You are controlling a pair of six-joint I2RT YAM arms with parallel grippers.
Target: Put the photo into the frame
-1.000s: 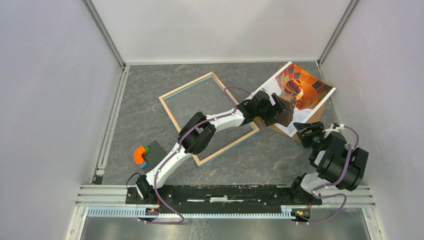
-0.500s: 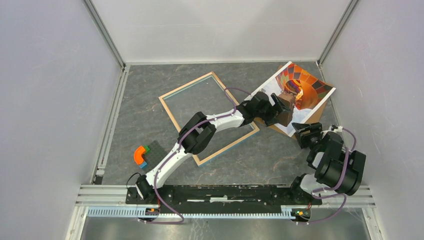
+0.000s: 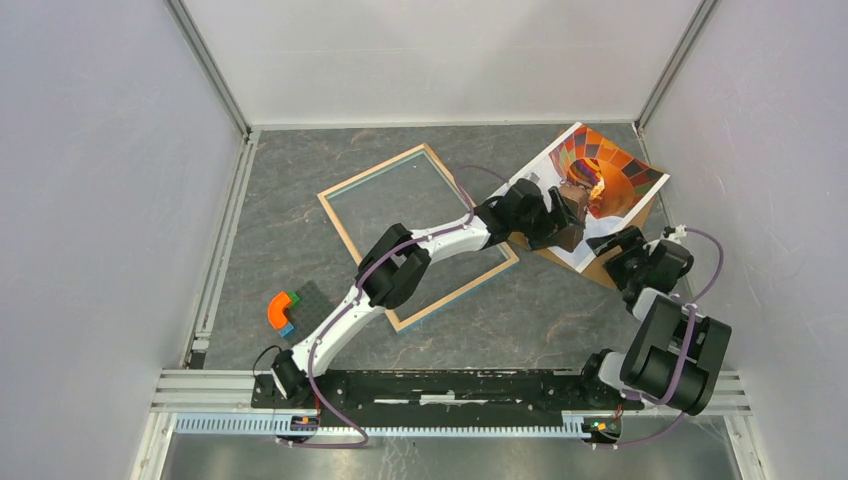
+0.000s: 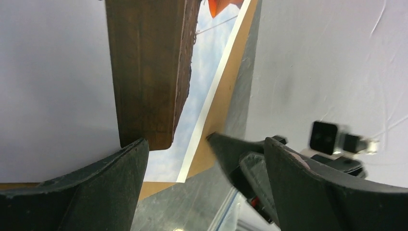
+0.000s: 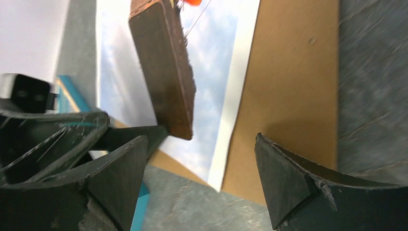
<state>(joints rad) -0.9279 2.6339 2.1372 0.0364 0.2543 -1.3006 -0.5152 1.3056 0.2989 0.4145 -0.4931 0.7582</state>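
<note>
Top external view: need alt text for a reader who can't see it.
The left arm reaches across a light-wood rectangular picture frame on the grey table, its open left gripper over a paper hot-air-balloon photo in the far right corner. The open right gripper hovers at the photo's near edge.

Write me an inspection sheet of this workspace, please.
Surface: grey stone-look table, flat.
Job's things: frame lies wood side up; photo lies picture up on brown cardboard, outside the frame.
Clutter: toy blocks near left.
Tools: left tool open by the basket printed in the photo; right tool open at the cardboard's edge.
Cables: purple cables along both arms.
Surroundings: white walls, metal rails.
</note>
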